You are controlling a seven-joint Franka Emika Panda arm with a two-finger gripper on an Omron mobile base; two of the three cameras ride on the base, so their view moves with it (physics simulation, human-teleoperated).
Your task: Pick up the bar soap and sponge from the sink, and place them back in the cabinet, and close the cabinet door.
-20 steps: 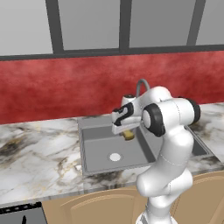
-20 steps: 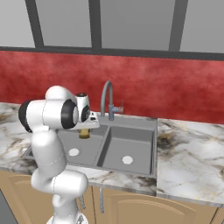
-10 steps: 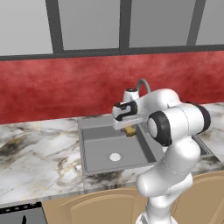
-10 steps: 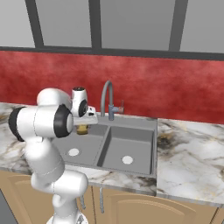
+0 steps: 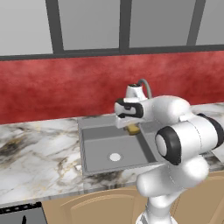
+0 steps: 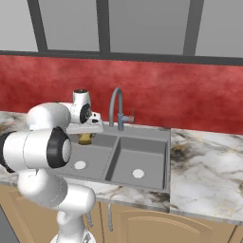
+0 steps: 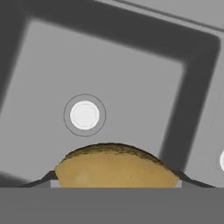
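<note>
Sponge (image 7: 116,168) up in the grip, above the sink (image 5: 98,151).
Pinched between the finger tips of the gripper (image 7: 114,178), clear of the left basin floor; white drain disc (image 7: 84,115) below; gooseneck faucet (image 6: 116,108) just beside the hand.

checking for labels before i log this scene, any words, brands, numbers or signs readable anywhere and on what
None: no text, brand, number or sign stands anywhere in these pictures.
The chunky yellow-brown sponge held in the tool is plain.
The grey double-basin sink, grey gooseneck faucet, red backsplash and marble counter are unmarked.
</note>
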